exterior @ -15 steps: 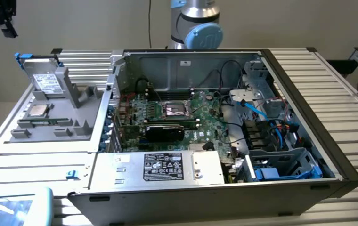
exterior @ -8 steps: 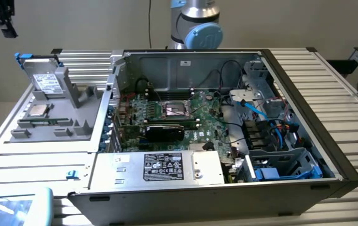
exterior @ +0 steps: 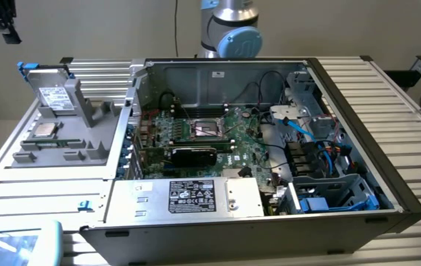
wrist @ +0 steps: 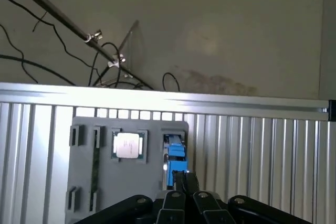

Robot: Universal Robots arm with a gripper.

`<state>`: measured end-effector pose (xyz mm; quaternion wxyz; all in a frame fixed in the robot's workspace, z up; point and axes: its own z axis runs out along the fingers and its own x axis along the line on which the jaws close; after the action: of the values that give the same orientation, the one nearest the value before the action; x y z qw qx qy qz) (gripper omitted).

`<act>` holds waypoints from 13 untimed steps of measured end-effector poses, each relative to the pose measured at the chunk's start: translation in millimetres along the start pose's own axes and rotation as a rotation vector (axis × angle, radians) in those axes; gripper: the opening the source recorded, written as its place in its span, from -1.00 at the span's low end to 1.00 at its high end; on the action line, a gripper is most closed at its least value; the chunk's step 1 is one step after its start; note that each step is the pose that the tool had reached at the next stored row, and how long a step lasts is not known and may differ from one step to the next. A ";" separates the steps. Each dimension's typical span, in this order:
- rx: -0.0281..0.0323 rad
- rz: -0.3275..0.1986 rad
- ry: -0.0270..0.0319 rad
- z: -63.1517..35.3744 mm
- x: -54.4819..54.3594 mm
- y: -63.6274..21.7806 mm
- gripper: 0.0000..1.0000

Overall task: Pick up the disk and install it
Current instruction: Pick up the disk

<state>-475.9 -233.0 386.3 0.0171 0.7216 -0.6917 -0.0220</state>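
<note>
Ribbed aluminium slats make up the table (exterior: pixel 410 105), which stands before a plain beige wall (wrist: pixel 236 24). The disk (exterior: pixel 54 98) stands in a grey fixture (exterior: pixel 85 149) on the exterior view's left of the table. Its white label faces the exterior camera and its blue carrier frame pokes out at the far end. In the wrist view it appears edge-on as a bright blue strip in one of the fixture's slots. A small square CPU chip (exterior: pixel 44 131) sits in a pocket of the same fixture, just beside the disk.

The gripper (wrist: pixel 185 178) has its two black fingers pressed together with nothing between them. In the wrist view the fingertips overlap the blue frame, but in the exterior view the black gripper hangs in the upper left corner, well above the fixture and apart from the disk.

To the exterior view's right of the fixture lies an open computer case (exterior: pixel 358 94). Inside it are a green motherboard (exterior: pixel 203 130), a silver power supply (exterior: pixel 195 197) with a black label at the near edge, and a drive cage (exterior: pixel 336 191) with blue parts at the near right corner. The arm (exterior: pixel 229 30) rises behind the case.
</note>
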 end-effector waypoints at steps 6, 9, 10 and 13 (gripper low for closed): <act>-0.0063 -0.002 -0.0003 0.0 0.0 0.1 -0.79; -0.0094 -0.003 -0.0004 0.0 0.0 0.1 -0.79; -0.0094 -0.004 -0.0004 0.0 0.1 0.0 -0.79; -0.0094 -0.005 -0.0008 0.0 0.0 0.0 -0.76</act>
<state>-475.9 -233.0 386.3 0.0201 0.7232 -0.6899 -0.0256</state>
